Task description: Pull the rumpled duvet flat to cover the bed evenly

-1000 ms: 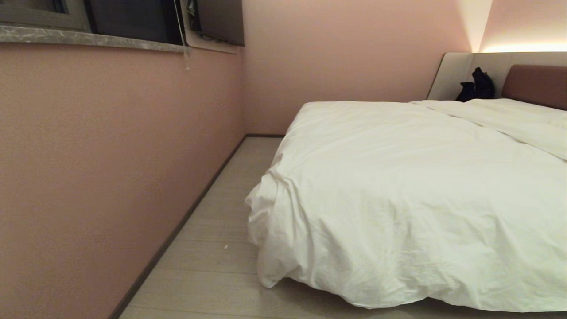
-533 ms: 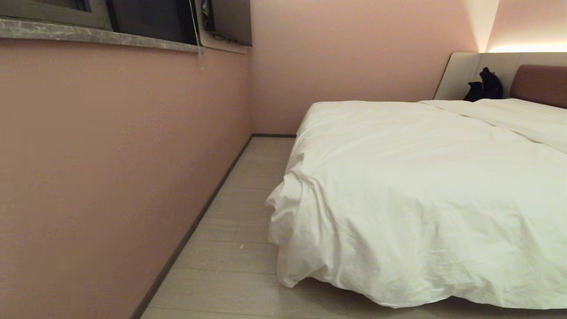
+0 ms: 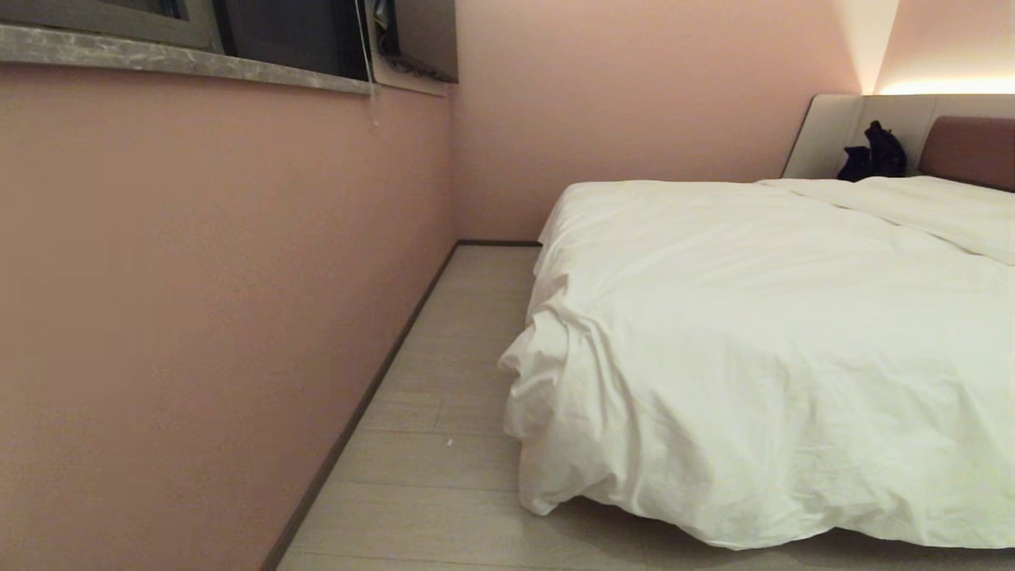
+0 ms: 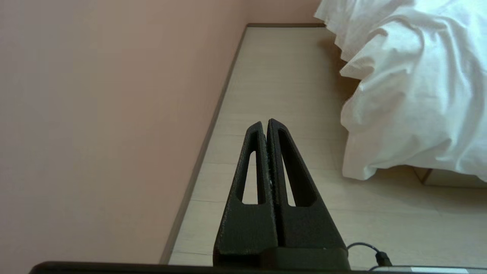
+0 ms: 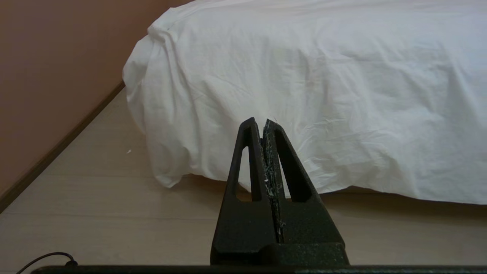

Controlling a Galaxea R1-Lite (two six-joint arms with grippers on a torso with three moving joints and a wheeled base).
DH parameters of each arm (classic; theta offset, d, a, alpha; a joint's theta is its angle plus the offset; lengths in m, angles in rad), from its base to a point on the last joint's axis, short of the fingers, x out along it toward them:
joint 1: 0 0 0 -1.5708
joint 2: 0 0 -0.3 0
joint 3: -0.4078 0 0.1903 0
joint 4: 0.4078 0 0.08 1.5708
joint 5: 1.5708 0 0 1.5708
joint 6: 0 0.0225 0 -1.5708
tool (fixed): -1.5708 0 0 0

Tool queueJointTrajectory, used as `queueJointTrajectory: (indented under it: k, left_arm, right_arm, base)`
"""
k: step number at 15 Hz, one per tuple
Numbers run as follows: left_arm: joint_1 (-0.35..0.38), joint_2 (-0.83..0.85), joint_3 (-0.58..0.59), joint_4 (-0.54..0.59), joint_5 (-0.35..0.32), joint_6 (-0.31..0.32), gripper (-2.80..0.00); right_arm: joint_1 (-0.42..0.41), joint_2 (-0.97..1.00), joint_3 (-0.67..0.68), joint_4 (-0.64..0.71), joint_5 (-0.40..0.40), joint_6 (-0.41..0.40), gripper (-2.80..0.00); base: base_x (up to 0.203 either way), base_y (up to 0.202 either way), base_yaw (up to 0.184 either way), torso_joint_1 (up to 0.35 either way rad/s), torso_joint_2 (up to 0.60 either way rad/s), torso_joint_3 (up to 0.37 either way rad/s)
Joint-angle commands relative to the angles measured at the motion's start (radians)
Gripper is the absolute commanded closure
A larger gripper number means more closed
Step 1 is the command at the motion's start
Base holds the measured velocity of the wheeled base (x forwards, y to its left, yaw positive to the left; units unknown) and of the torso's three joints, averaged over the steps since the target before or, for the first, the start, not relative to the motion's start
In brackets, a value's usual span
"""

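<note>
The white puffy duvet [image 3: 761, 333] lies over the bed and hangs down its foot end almost to the floor, with a bunched, creased corner [image 3: 547, 381] at the near left. The bed's brown headboard [image 3: 967, 151] shows at the far right. Neither arm is in the head view. My left gripper [image 4: 266, 123] is shut and empty, well above the floor, with the duvet corner [image 4: 399, 114] off to its side. My right gripper [image 5: 260, 122] is shut and empty, pointing at the hanging duvet [image 5: 323, 87] from a short way off.
A pink wall [image 3: 198, 301] with a dark skirting board runs along the left, leaving a strip of pale wood floor [image 3: 444, 396] between it and the bed. A window sill [image 3: 174, 59] sits up high. A dark object [image 3: 876, 155] rests by the headboard panel.
The whole head view has shifted: bed and wall corner now sit further right in the picture, so the camera has turned left. Duvet and grippers are unchanged.
</note>
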State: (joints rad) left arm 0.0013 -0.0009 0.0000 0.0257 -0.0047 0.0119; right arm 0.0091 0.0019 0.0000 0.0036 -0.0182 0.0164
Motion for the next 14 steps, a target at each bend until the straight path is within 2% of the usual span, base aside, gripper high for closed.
queueJointTrajectory:
  k: [1,14]
  left_arm:
    - [0.0,0.001,0.0,0.0,0.0,0.0,0.0]
    - [0.0,0.001,0.0,0.0,0.0,0.0,0.0]
  right_arm:
    - [0.0,0.0,0.0,-0.001,0.0,0.0,0.0]
    - [0.0,0.0,0.0,-0.001,0.0,0.0,0.0]
  base:
    - [0.0,0.0,0.0,0.0,0.0,0.0]
    - [0.0,0.0,0.0,0.0,0.0,0.0]
